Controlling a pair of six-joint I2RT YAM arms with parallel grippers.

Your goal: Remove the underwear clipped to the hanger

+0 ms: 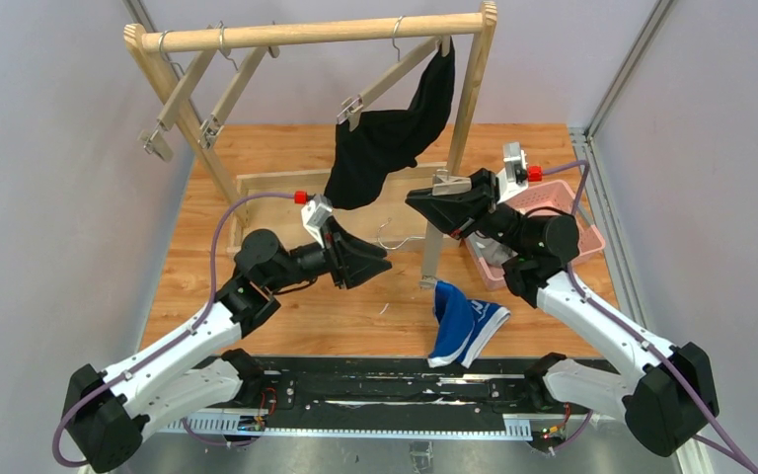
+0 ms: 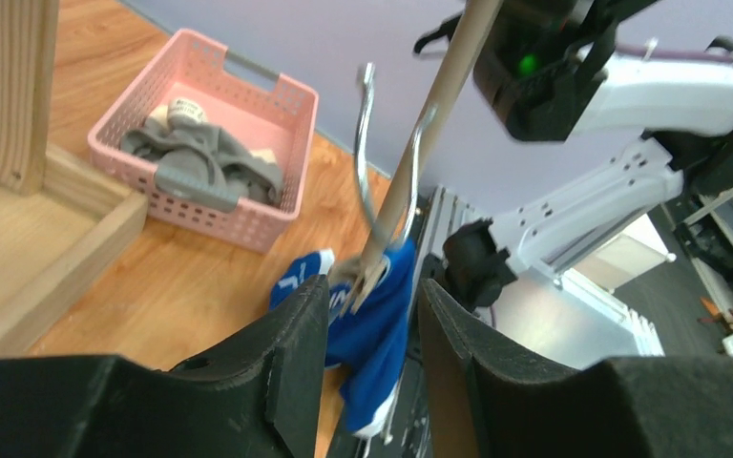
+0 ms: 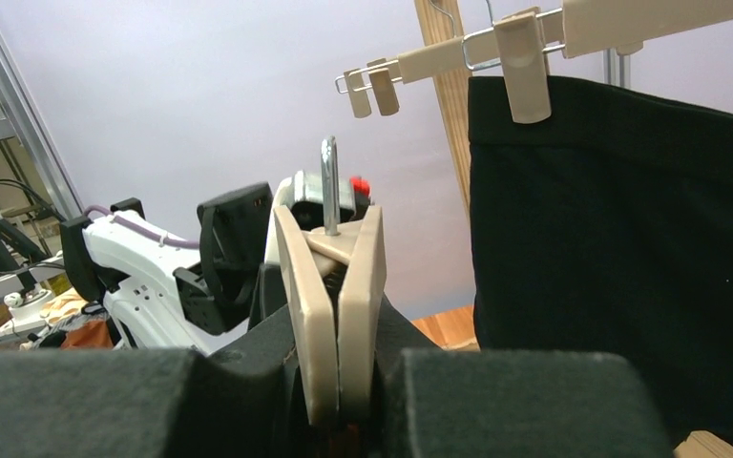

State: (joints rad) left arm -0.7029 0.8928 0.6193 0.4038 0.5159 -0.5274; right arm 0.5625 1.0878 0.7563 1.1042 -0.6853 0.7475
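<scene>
The blue briefs (image 1: 464, 321) hang from the lower clip of a beige hanger (image 1: 431, 247) and rest on the table's front edge. My right gripper (image 1: 442, 197) is shut on that hanger's upper clip (image 3: 334, 286) and holds the hanger tilted steeply. My left gripper (image 1: 382, 265) is open, just left of the hanger. In the left wrist view the blue briefs (image 2: 377, 329) and their clip (image 2: 363, 277) show between its fingers (image 2: 291, 343), beyond the tips. The black briefs (image 1: 395, 138) hang by both clips (image 3: 523, 62) from a hanger on the rack. The grey briefs (image 2: 200, 162) lie in the pink basket (image 2: 277, 215).
The wooden rack (image 1: 469, 99) stands across the back, with two bare hangers (image 1: 183, 104) at its left. A shallow wooden tray (image 1: 257, 183) lies under it. The pink basket (image 1: 582, 232) sits at the right, behind my right arm.
</scene>
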